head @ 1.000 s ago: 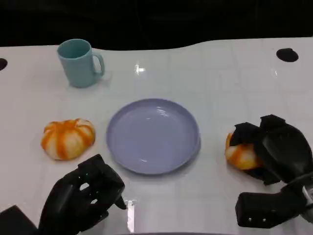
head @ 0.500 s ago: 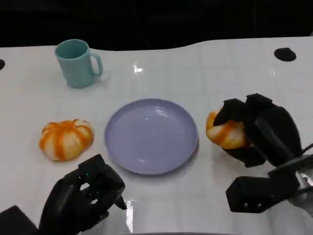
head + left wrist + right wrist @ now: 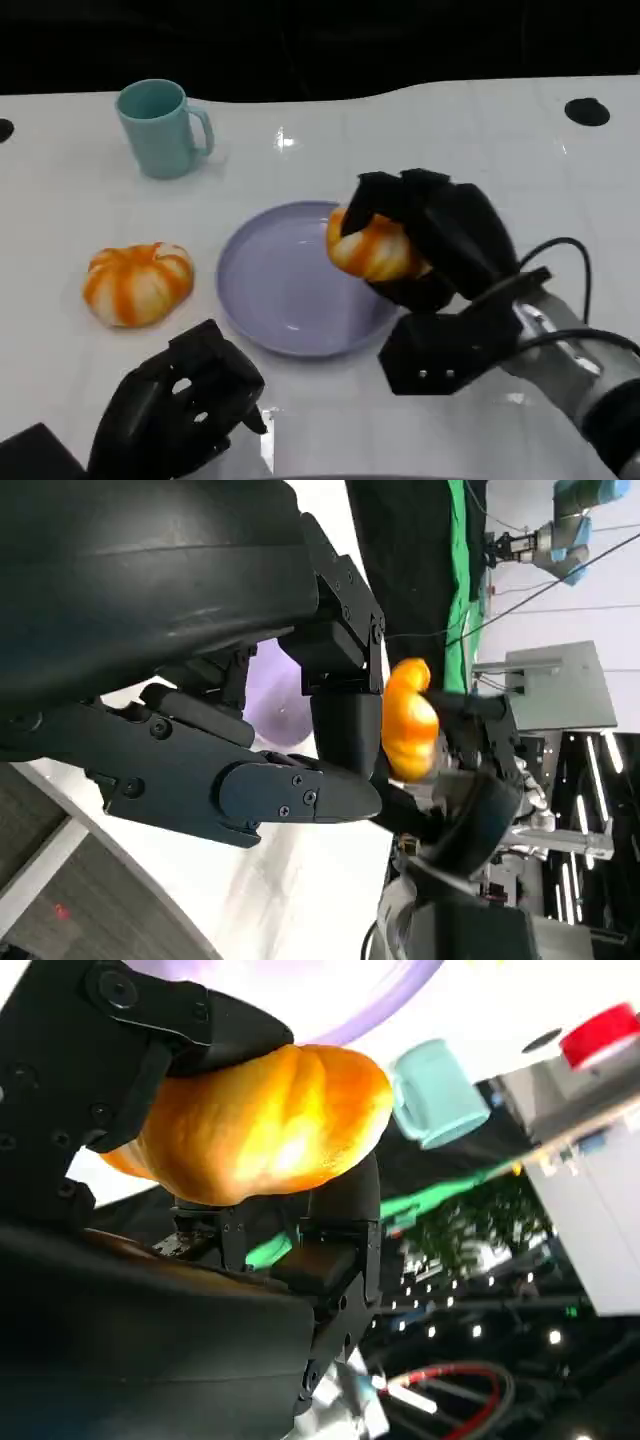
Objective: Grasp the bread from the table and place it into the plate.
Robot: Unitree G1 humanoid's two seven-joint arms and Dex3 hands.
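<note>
My right hand (image 3: 440, 240) grips an orange-and-white bread roll (image 3: 372, 248) and holds it in the air above the right part of the lavender plate (image 3: 275, 285). The right wrist view shows the roll (image 3: 260, 1125) clamped between black fingers (image 3: 190, 1015), with the plate's rim (image 3: 400, 1000) beyond. A second, like roll (image 3: 138, 282) lies on the white table left of the plate. My left hand (image 3: 180, 410) hangs near the table's front edge, fingers curled with nothing in them. The left wrist view shows the held roll (image 3: 408, 723) and the plate (image 3: 275, 695) past my left hand (image 3: 250, 750).
A teal mug (image 3: 160, 128) stands at the back left of the table. A black round hole (image 3: 587, 111) marks the far right of the tabletop. A black cable (image 3: 560, 255) loops over my right forearm.
My right hand has lifted the roll off the table at the right and carried it leftwards over the plate. The left hand has stayed where it was.
</note>
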